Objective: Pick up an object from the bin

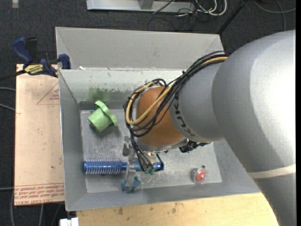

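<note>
Close to the near wall of the bin (70, 140), left of the middle, the gripper (132, 173) is down low over a blue brush (104, 167). The brush lies flat along that wall. Its bristly end points to the near left corner, and its other end pokes out on the gripper's right side. I cannot tell how wide the gripper is open, or if it has hold of anything. The round orange cover (155, 121) and the cables hide much of it.

What could go wrong? The brush is long and thin. If the gripper grabs it off the middle, the heavy end could tip down and the brush could slip out. The near wall is just beside the gripper, so a push that way could bump the wall or jam the brush against it.

There is more room elsewhere. A green cup-like thing (102, 117) sits near the far left corner, well apart from the brush. A small red and white thing (200, 175) lies near the near right corner. The floor between them is bare, and straight up looks like the safest way out.
</note>
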`<action>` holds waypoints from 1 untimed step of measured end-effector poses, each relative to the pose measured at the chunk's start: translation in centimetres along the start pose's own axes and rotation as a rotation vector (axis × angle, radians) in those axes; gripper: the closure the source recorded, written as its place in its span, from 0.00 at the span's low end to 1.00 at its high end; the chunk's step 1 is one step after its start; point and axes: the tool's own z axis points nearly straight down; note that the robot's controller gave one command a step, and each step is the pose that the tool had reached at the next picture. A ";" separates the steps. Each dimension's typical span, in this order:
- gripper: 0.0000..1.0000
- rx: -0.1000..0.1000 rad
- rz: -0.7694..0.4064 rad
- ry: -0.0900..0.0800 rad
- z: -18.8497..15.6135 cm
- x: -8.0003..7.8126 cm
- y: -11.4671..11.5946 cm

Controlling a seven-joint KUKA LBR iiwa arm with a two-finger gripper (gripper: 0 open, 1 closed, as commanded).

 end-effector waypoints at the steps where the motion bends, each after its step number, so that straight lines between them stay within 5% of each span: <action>1: 1.00 -0.002 0.003 -0.008 -0.3 -0.3 -0.1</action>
